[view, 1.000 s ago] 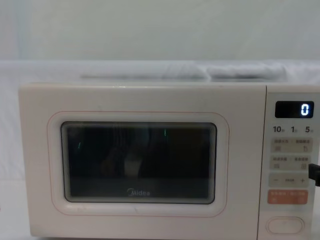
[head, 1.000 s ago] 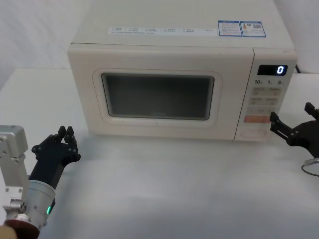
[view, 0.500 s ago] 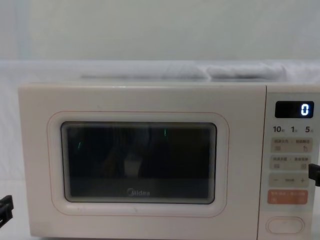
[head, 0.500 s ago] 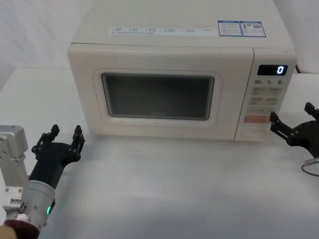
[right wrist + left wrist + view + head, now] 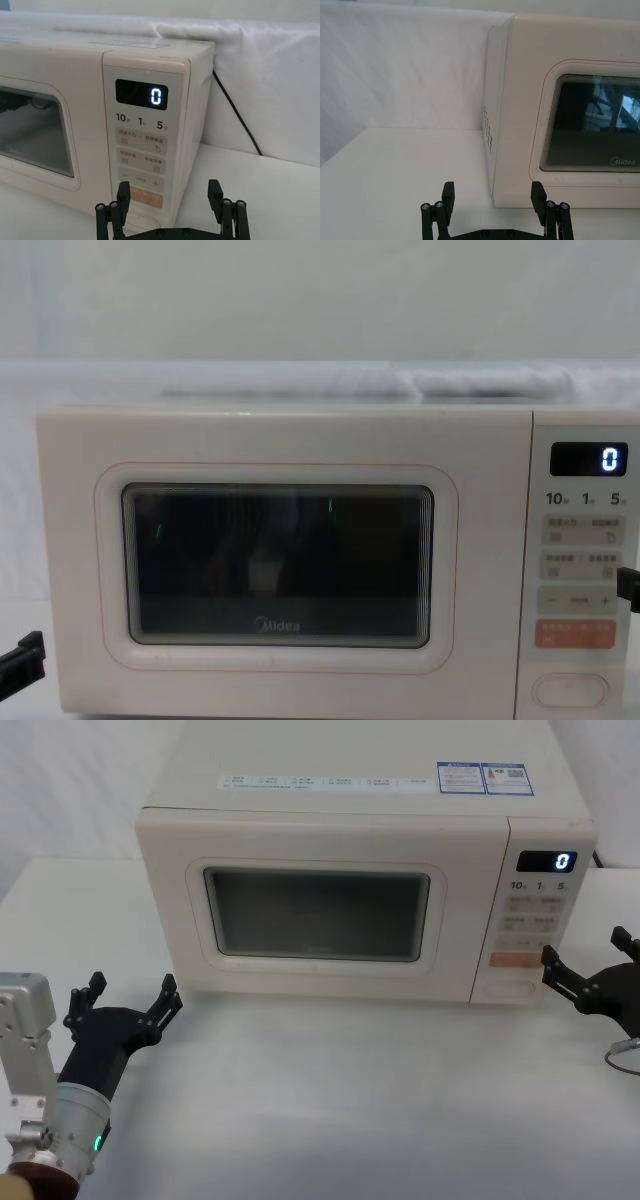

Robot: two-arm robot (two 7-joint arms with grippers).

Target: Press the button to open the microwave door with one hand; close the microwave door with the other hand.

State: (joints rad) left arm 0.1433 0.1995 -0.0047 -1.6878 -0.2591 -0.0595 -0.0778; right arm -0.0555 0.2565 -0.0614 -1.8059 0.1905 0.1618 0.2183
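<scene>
Currently microwave door [image 5: 318, 915] shut, left gripper [image 5: 124, 1005] spread near its left corner, right gripper [image 5: 587, 975] spread beside button [image 5: 508, 987].

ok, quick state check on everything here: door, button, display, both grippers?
microwave door: shut, flush with the front.
button: not pressed, nothing touching it.
display: lit, reads 0.
left gripper: open, fingers spread, low by the microwave's front left corner, clear of it.
right gripper: open, just right of the control panel, near the orange key's height, not touching.
</scene>
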